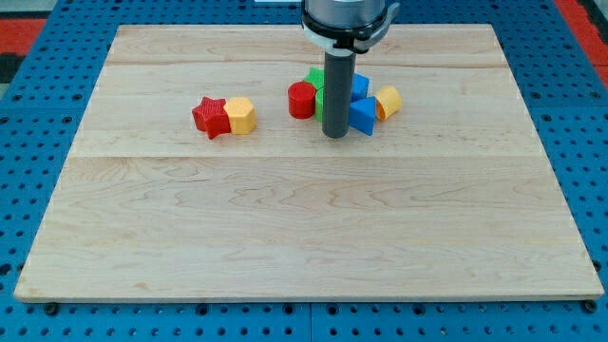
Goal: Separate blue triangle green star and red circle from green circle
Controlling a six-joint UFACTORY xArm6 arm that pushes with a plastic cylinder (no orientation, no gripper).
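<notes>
- Board [304, 237]: pale wood, on blue pegboard surface [57, 323]. Lower half of frame carries no blocks.
- End effector: straight dark rod [336, 90], no jaws, nothing to open or close, holds nothing. It hangs from arm mount [347, 19] at top centre.
- My tip [334, 136]: down at board level, centre-upper frame, at near edge of central block cluster.
- Tip vs blocks: just left of blue triangle [363, 116], appears touching or nearly so; contact can't be confirmed. Red circle [302, 100] sits just up-left of tip, small gap visible.
- Green pieces [316, 87]: directly behind rod, btwn red circle and blue blocks. A fair amount of green shows left of rod: green star behind, green circle in front of it, btwn red circle and rod.
- Second blue block [360, 86]: behind blue triangle, right of rod, shape partly hidden.
- Yellow-orange block [388, 102]: right end of cluster, touching blue triangle's right side; shape unclear.
- Cluster overall: red, green, blue, yellow pieces packed close, left to right, w/ rod in front of middle.
- Separate pair, left-upper frame, well apart from cluster: red star [211, 117] touching yellow block [241, 115] on its right. Tip nowhere near this pair.
- Far edge of board: bare wood behind cluster, up to mount.
</notes>
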